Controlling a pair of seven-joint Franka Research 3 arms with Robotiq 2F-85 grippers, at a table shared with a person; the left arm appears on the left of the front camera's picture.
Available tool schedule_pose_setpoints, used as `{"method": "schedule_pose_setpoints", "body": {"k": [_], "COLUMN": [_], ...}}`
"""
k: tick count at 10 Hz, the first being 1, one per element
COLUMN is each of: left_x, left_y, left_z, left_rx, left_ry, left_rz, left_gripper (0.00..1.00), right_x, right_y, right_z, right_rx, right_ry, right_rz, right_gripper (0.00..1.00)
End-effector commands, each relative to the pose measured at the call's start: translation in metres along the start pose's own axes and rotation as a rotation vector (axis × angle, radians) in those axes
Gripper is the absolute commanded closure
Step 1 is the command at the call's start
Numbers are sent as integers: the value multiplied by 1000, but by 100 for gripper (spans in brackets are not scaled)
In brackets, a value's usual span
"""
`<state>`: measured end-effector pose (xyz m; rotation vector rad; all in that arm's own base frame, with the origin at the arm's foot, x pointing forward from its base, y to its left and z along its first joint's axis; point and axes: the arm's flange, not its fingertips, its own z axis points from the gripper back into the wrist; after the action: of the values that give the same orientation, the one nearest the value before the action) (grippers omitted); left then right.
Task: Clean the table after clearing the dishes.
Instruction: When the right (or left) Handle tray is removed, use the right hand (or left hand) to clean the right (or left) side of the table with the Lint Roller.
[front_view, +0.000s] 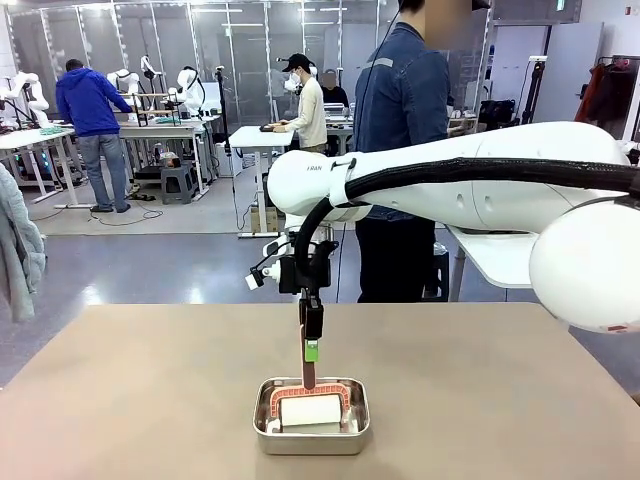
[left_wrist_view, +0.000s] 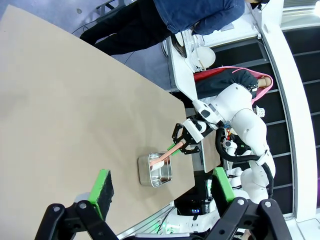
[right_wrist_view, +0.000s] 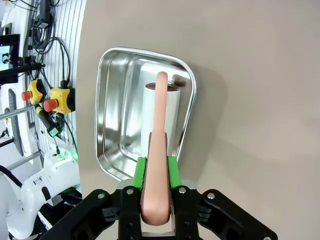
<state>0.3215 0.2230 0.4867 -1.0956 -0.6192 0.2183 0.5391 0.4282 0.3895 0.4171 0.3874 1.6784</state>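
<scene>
My right gripper is shut on the pink handle of a cleaning roller. The roller's white roll lies in a square steel pan near the front middle of the beige table. The handle stands nearly upright over the pan. In the left wrist view, my left gripper hangs open well above the table, its green pads wide apart, looking down on the pan and the right gripper. The dishes are out of the front view.
A person in a dark blue jacket stands at the table's far side, just right of the middle. A white side table stands behind the right arm. Bare tabletop spreads on all sides of the pan.
</scene>
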Motion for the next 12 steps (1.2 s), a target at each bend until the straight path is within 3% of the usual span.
{"method": "schedule_pose_setpoints", "body": {"k": [1,5,6,9,12], "left_x": [-1,-1,-1,-1,-1], "left_y": [-3,-3,-3,-3,-3], "left_z": [3,3,3,3,3], "left_rx": [-8,-8,-8,-8,-8], "left_ry": [-2,-2,-2,-2,-2], "left_rz": [16,16,16,16,16], "left_gripper": [0,0,0,0,0], "right_x": [10,8,2,-42,-116], "right_y": [1,16,36,128,175], "right_z": [8,17,33,80,88], "right_rx": [10,-23,-29,-176,-199], "right_ry": [25,33,16,-168,-456], "right_rz": [-21,-65,-224,-516,-884], "right_gripper": [100,98,100,100,100]}}
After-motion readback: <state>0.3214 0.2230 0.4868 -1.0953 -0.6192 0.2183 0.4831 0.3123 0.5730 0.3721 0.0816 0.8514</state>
